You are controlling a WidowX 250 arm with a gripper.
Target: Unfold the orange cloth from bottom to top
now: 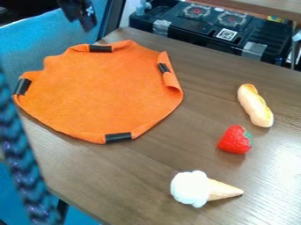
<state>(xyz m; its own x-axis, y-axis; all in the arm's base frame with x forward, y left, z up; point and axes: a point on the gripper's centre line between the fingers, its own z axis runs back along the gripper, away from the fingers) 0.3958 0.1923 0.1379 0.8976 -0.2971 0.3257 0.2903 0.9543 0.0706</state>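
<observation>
A: Where is the cloth (pixel 106 94), and at which step?

B: On the worktop's (pixel 141 176) left part, broadly spread, its right edge curled. Unfolding appears essentially complete.

A: The next move?

B: Probably none, or a slight outward easing of that curl.

A: The claw (pixel 86 19)?

B: Upper left, apart from the cloth; whether open or closed cannot be told. Strawberry (pixel 235 140) and cone (pixel 224 190) lie to the right.

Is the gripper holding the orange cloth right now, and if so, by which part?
No, I see nothing held. The gripper hangs at the upper left, apart from the orange cloth, which lies on the table.
</observation>
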